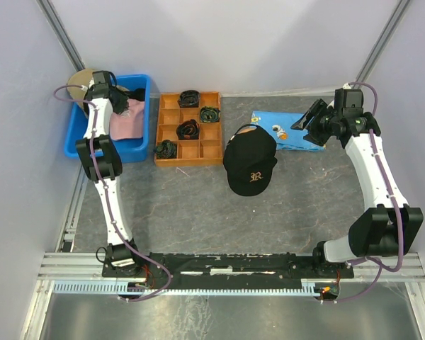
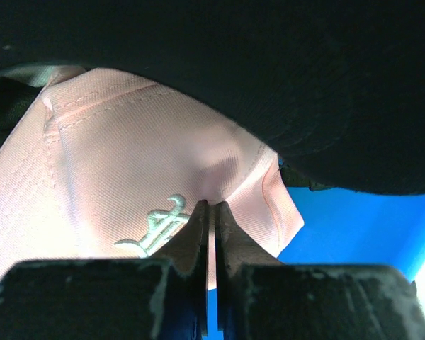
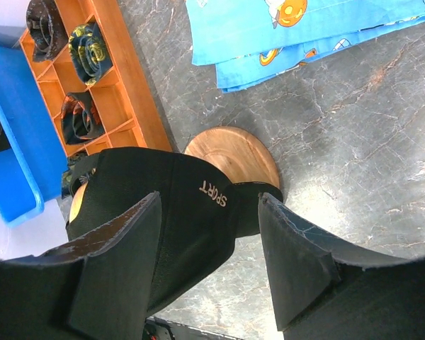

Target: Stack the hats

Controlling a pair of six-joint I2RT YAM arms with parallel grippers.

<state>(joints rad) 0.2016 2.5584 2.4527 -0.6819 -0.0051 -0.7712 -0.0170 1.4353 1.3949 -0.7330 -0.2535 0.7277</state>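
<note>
A black hat (image 1: 251, 166) with a gold emblem sits on a round wooden stand (image 3: 234, 152) at the table's middle. In the right wrist view its back (image 3: 170, 212) reads "SPORT". My right gripper (image 1: 312, 117) is open and empty, raised over the blue cloth to the right of that hat; it also shows in the right wrist view (image 3: 209, 205). My left gripper (image 1: 124, 99) is down in the blue bin, shut on a pinch of the pink hat (image 2: 127, 163), which also shows from above (image 1: 127, 120). A second black hat (image 2: 283, 71) lies over the pink one. A tan hat (image 1: 81, 78) sits at the bin's far left.
The blue bin (image 1: 74, 138) stands at the far left. An orange wooden organizer (image 1: 211, 145) holds several black coiled bundles. A blue cartoon-print cloth (image 1: 269, 117) lies at the back right. Grey walls close in the left, back and right.
</note>
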